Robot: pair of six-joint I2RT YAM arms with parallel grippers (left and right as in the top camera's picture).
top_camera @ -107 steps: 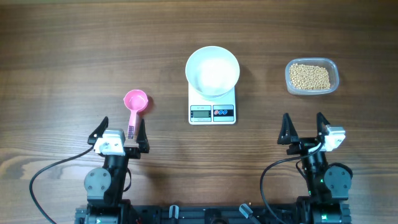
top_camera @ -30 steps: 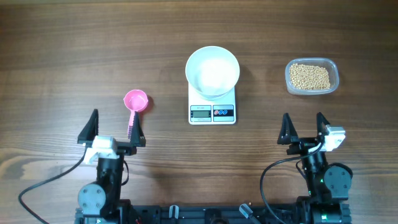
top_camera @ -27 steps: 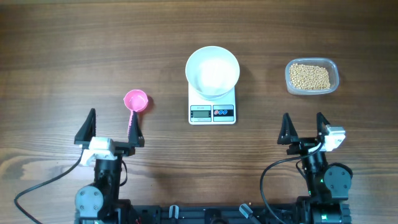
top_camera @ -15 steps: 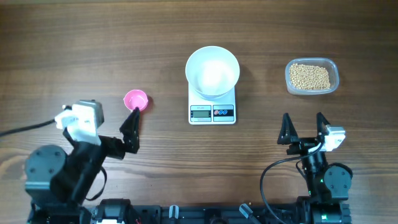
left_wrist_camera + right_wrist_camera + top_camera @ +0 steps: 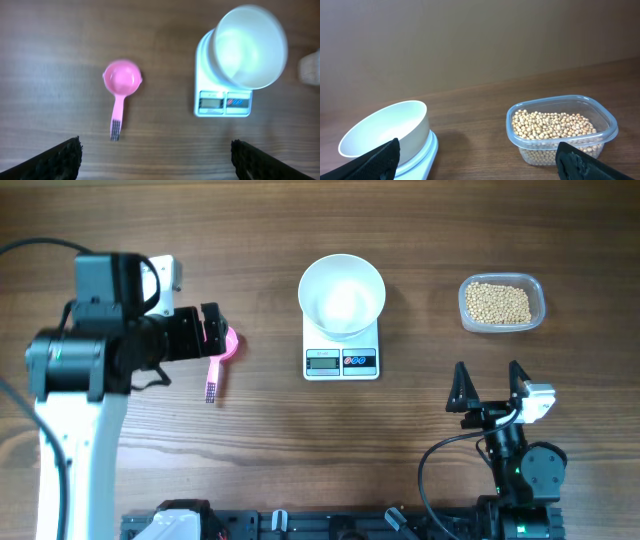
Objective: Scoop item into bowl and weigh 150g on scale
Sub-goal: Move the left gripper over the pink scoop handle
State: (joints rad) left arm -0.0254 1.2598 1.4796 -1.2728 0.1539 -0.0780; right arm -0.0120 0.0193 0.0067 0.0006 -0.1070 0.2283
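progress: early stage; judging from the layout, no scooping or weighing is done. at far left, the left gripper hangs above the brown wood-grain table, jaws spread wide with nothing between them. below it a small pink plastic scoop, round cup and thin ribbed handle, lies flat and unheld. at centre, a small white square digital scale with smooth casing, grey display and dark button panel carries a deep round glossy white bowl, which looks empty; the display cannot be read. to the right, a clear rounded-rectangular plastic tub holds all the small round tan beans, a loose matte heap. at far right, the right gripper rests near the table edge, jaws apart and empty. left to do: grasp scoop, transfer beans, check weight.
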